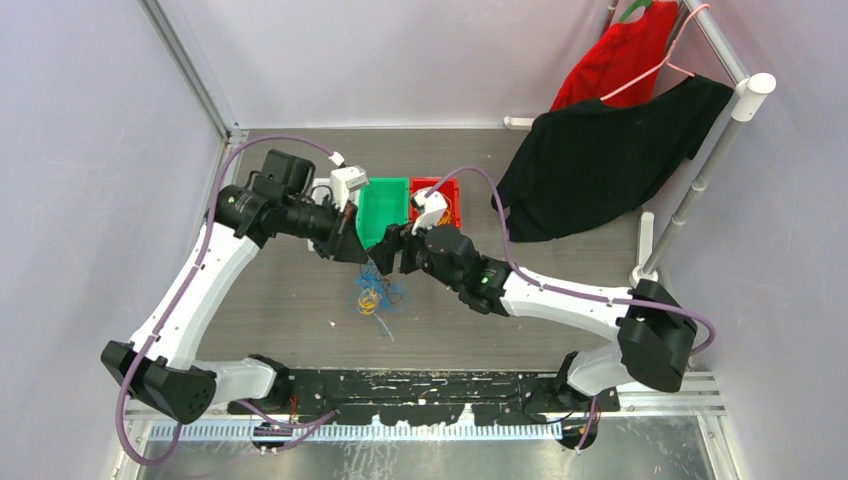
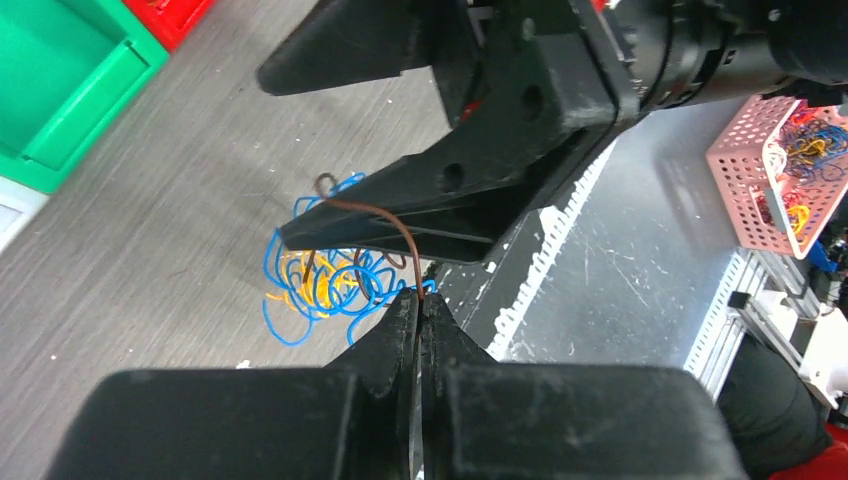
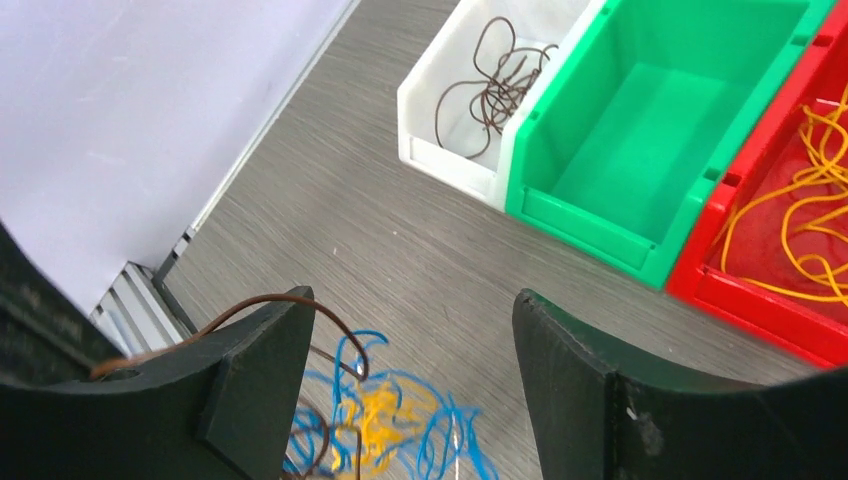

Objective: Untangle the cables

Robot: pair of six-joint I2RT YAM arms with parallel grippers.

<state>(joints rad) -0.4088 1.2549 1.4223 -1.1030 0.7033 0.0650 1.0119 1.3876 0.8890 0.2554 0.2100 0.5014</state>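
Observation:
The cables point(image 1: 372, 298) lie in a small tangle of blue, orange-yellow and brown strands on the grey table, just below both grippers. My left gripper point(image 2: 420, 296) is shut on one brown cable point(image 2: 372, 208) at its tips. That strand arcs up and over one finger of the right gripper point(image 2: 400, 225) and runs back down into the tangle point(image 2: 320, 285). My right gripper point(image 3: 412, 300) hangs open above the tangle point(image 3: 395, 420), with nothing between its fingers. The brown strand point(image 3: 300, 299) curls over its left finger. In the top view the left gripper point(image 1: 358, 250) and right gripper point(image 1: 386, 260) almost meet.
Behind the tangle stand a white bin point(image 3: 430, 140) holding a brown wire, an empty green bin point(image 3: 660, 130) and a red bin point(image 3: 790, 290) with orange-yellow wires. A black cloth point(image 1: 600, 160) and a red garment point(image 1: 620, 55) hang at the back right. A pink basket point(image 2: 770, 170) of wires sits beyond the table's near edge.

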